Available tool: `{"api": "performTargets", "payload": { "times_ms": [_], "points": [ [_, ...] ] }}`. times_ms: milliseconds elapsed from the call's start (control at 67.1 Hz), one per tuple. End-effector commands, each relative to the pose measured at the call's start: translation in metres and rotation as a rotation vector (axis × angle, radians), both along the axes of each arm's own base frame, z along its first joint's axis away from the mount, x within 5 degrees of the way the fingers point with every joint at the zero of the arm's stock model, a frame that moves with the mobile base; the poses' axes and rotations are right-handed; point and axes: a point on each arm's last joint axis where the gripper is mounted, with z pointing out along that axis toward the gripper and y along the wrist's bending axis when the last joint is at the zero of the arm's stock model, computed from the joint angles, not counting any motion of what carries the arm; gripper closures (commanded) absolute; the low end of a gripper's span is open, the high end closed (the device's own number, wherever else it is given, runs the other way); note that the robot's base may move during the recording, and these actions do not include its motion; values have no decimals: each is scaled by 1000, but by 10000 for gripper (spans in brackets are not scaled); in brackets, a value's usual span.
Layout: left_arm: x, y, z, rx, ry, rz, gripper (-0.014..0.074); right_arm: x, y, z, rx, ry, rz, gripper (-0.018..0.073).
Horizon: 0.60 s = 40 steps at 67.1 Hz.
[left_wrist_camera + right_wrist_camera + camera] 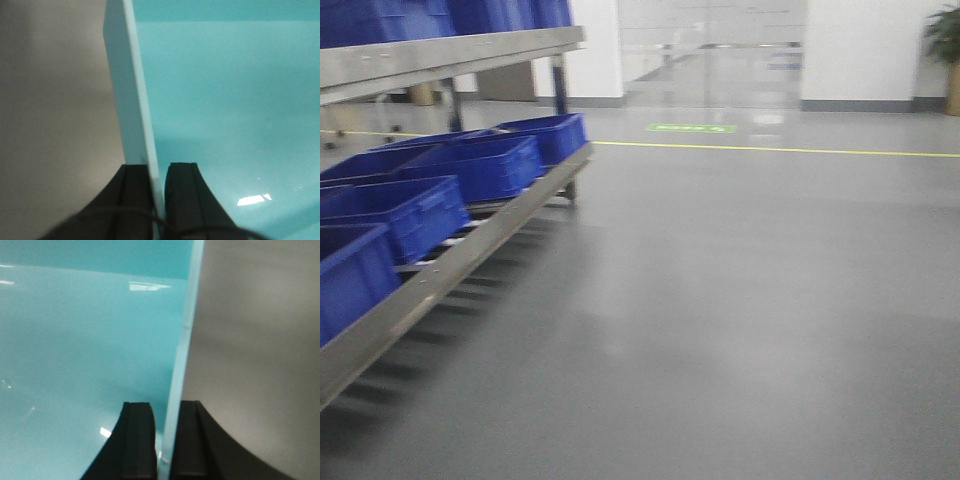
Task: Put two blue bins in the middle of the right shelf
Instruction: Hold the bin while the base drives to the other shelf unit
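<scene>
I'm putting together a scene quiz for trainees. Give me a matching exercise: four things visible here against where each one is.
Things:
1. royal-blue plastic crates
2. thin yellow floor line
3. green potted plant
4. pale sky-blue plastic bin wall

Places:
a. far right edge of the front view
b. pinched in the left claw
c. on the sloped metal rack at left
d. running across the grey floor

Pairs: 1-c, 2-d, 3-a, 4-b.
</scene>
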Motion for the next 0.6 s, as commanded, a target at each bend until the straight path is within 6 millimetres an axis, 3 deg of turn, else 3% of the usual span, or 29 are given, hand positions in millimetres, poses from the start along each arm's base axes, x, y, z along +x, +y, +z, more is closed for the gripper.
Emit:
{"api": "performTargets", "payload": {
  "times_ms": [0, 581],
  "points": [
    [-2, 5, 9, 23, -79, 16, 707, -2, -6, 8, -26, -64, -11, 711],
    [-2, 5, 9, 23, -79, 16, 707, -2, -6, 8, -26, -64, -11, 711]
  ]
}}
